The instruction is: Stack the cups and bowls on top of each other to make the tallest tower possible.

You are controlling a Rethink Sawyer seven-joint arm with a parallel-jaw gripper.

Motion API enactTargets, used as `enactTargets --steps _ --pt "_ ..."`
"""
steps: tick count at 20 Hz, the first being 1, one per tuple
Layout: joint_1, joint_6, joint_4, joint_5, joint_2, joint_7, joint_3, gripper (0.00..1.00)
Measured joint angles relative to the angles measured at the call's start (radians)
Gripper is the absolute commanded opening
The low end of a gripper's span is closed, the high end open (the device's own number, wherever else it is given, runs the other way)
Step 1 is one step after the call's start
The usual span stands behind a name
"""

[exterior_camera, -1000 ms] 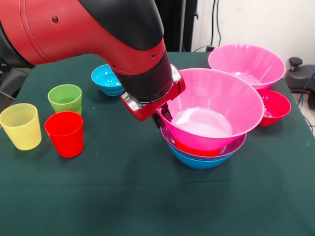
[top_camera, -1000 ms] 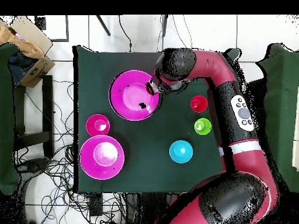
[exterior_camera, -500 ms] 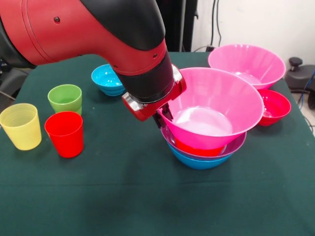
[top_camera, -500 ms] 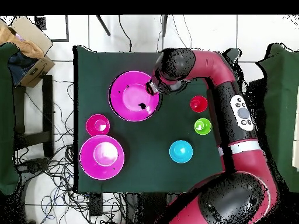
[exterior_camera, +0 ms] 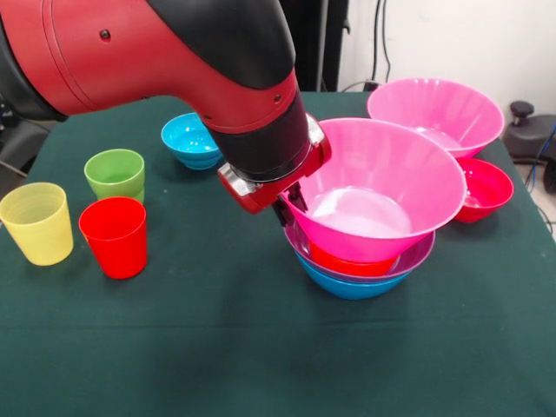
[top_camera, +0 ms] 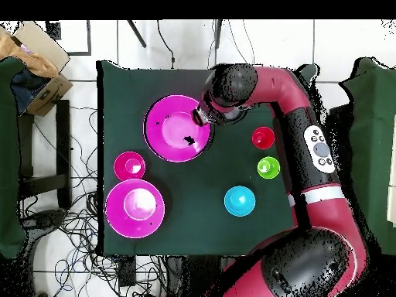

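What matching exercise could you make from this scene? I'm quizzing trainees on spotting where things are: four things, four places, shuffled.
Things:
1. large pink bowl
2. crimson bowl
3. cyan bowl
4. red cup

Places:
A. beside the yellow cup
B. top of the tower
C. against the second pink bowl
D. alone, behind the arm

Pairs: 1-B, 2-C, 3-D, 4-A

dark green tablecloth [exterior_camera: 217,347], cardboard box [top_camera: 35,48] off one corner of the table, messy cables [top_camera: 73,228] on the tiled floor
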Motion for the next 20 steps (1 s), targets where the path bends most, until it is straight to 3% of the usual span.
enactTargets --steps 1,20 --pt "0.001 0.0 0.0 -0.001 0.0 0.0 0.0 1.0" --pt "0.009 0.0 0.0 -0.001 0.0 0.0 -0.005 1.0"
